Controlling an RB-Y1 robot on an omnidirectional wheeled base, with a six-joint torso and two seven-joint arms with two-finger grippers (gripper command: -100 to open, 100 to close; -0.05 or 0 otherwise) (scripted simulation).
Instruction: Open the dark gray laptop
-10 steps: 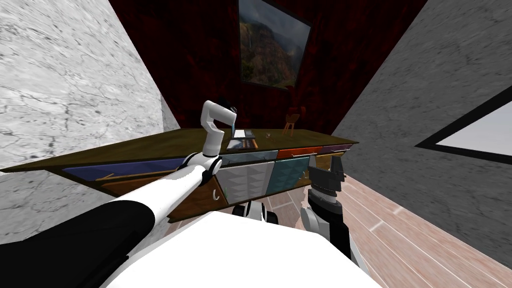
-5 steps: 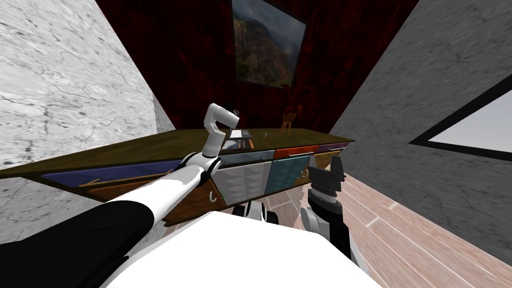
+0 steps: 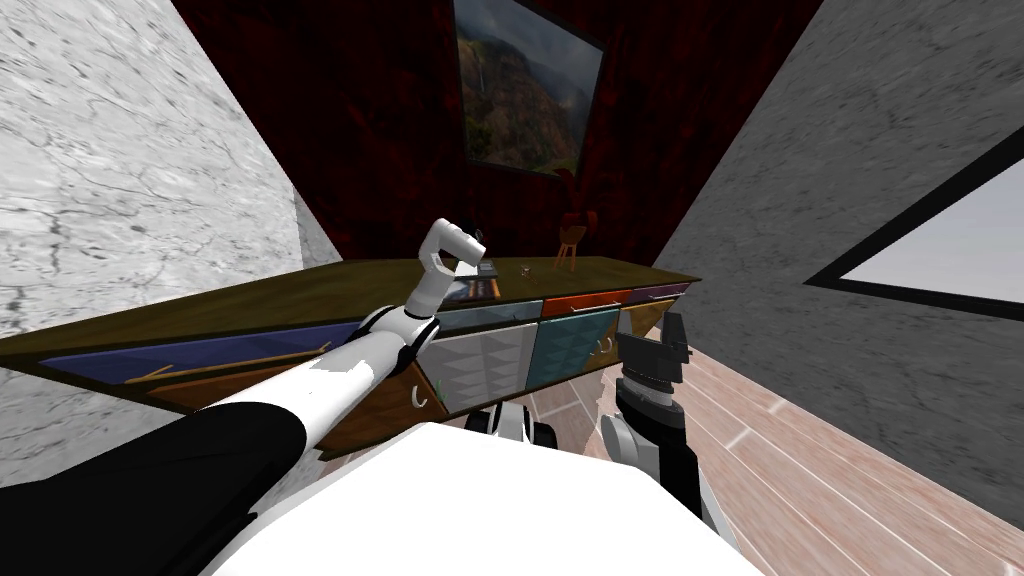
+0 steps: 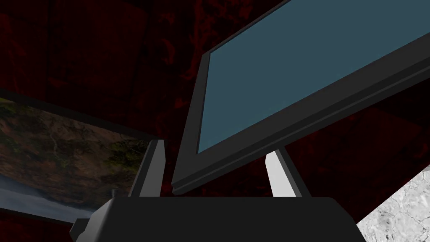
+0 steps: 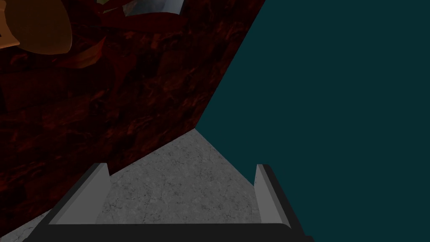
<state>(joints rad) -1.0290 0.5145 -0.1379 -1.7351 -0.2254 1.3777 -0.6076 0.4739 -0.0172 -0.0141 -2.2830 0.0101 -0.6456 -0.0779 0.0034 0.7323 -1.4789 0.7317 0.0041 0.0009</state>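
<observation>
Reaching across the long cabinet with its brown wooden top (image 3: 300, 290), our left arm bends forward at the wrist so that the left gripper (image 4: 215, 148) meets the dark grey laptop (image 4: 302, 71) from the front edge. The laptop sits on the cabinet top, about midway along it and towards the dark red back wall.

In the left wrist view the lid is already off its base. Its blue-grey screen in a dark frame faces the camera, and a lower corner of the frame lies between the two thin grey fingers (image 4: 152, 172). They stand partly open and do not pinch the lid. We judge the hand is placed this way so that the lid's free edge rides in the gap and can be pushed up and back, not clamped. We cannot tell whether either finger touches the frame.

The task looks partly done: the screen shows, but the lid's angle to the base is hard to read.

Our right gripper (image 5: 180, 168) hangs low in front of the cabinet, beside a teal drawer front (image 3: 570, 345), with its fingers spread wide and holding nothing. It seems to be parked there to keep out of the working arm's way.
</observation>
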